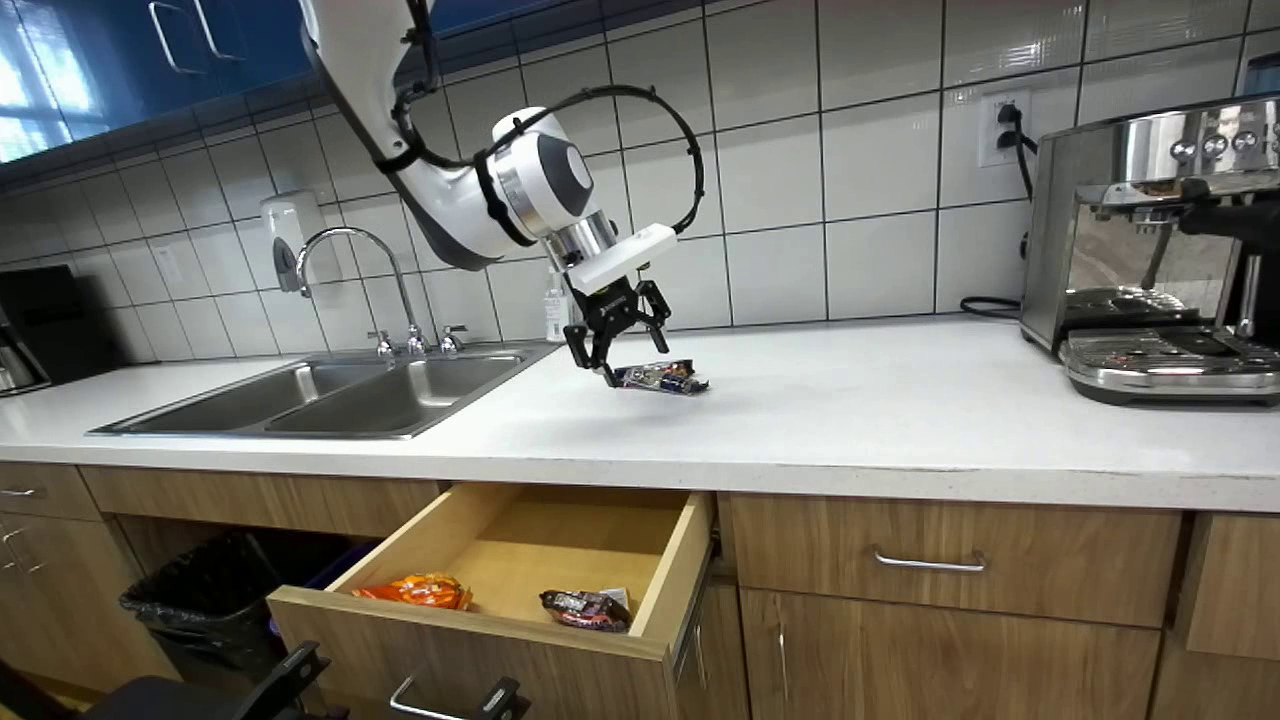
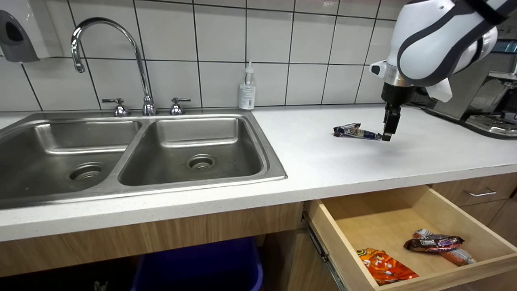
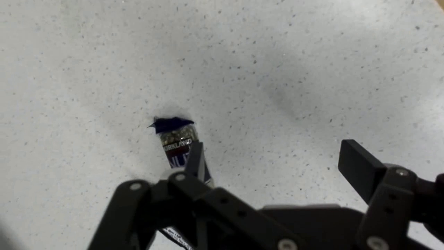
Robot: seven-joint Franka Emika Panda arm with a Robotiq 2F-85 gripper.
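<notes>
My gripper [image 3: 272, 156] over the countertop [image 3: 249, 69]: jaws spread wide, no item held.
A Kirkland nut bar [image 3: 177, 144], partly hidden in the wrist view by one of my fingers [image 3: 195, 159], lies on the countertop beside a second wrapper [image 3: 176, 237]; I cannot tell whether finger and bar touch. Sink [image 2: 271, 161]: left. Espresso machine [image 1: 1150, 250]: right. Pulled-out drawer [image 1: 570, 540]: near side, below, containing an orange bag [image 2: 385, 266].

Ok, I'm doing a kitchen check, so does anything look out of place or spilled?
Possibly the wrapped bars near the open gripper: they lie loose on the counter, while other snack packets are in the open drawer. I see no spill or damage.
</notes>
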